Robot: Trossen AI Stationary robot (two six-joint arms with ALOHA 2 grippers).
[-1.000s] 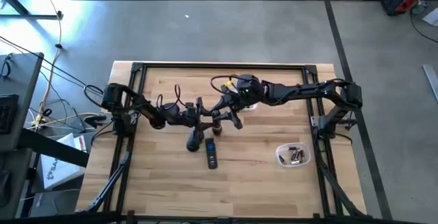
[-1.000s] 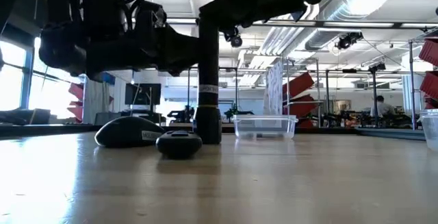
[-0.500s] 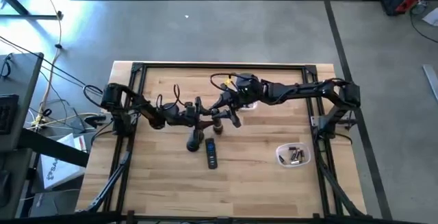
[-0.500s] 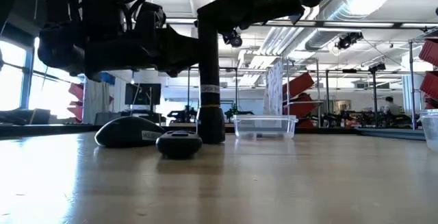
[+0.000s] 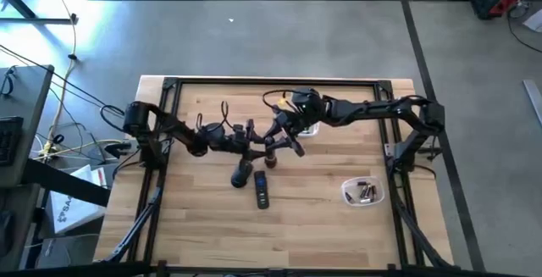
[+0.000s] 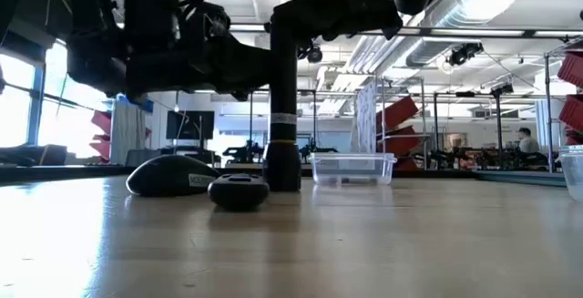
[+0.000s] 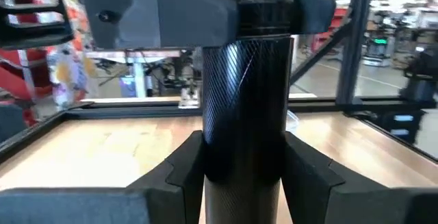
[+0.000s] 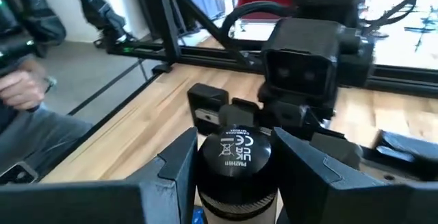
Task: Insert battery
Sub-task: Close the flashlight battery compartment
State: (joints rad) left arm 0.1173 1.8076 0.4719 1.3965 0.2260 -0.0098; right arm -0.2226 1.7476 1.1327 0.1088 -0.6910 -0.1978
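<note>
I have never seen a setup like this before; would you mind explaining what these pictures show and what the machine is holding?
It is a robot with two dark arms at a wooden table. One picture looks down from above, one looks level across the tabletop, and two come from cameras on the wrists. Both grippers meet at mid-table on a black flashlight standing upright: the left gripper clasps its body, the right gripper its end cap. On the table lie a black remote, a dark computer mouse and a clear tub of batteries. A second clear tub stands farther back.
</note>
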